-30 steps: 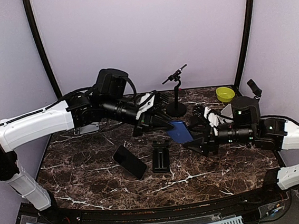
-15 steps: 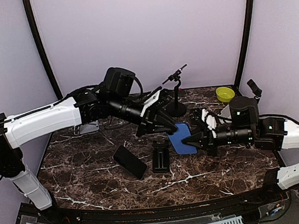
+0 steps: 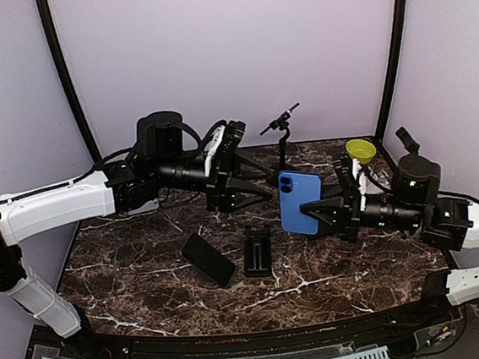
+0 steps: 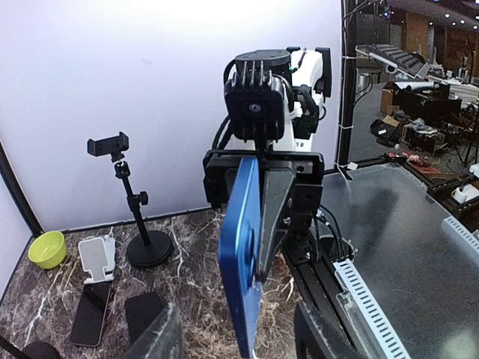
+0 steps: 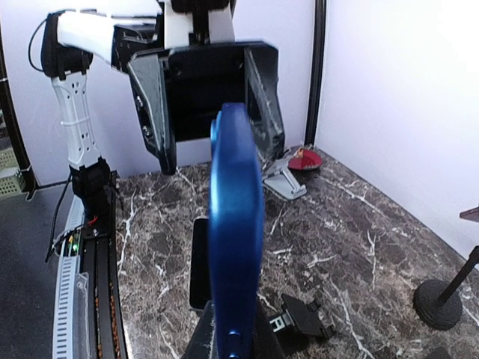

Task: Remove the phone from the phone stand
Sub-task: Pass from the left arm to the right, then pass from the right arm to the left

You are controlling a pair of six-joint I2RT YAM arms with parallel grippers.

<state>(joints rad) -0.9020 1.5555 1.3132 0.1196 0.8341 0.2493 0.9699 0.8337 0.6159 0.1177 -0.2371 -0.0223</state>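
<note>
The blue phone (image 3: 299, 202) stands upright above the table, with my right gripper (image 3: 321, 214) shut on its lower right edge. In the right wrist view the phone (image 5: 236, 224) shows edge-on, rising from my right gripper (image 5: 241, 345). My left gripper (image 3: 253, 187) is open just left of the phone, apart from it. The left wrist view has the phone (image 4: 241, 254) edge-on between my spread left fingers (image 4: 161, 336). A black phone stand (image 3: 258, 252) lies flat and empty on the marble below; it also shows as the black stand (image 5: 303, 321).
A black phone (image 3: 207, 259) lies left of the stand. A tripod holder (image 3: 281, 154) and a yellow bowl (image 3: 360, 149) are at the back. A grey stand (image 5: 284, 183) and a red dish (image 5: 303, 158) sit at the far left. A white stand (image 4: 96, 258) is near the right arm.
My right gripper shut on the blue phone and raised it upright, moving right. My left gripper opened, released the phone and rose slightly.
</note>
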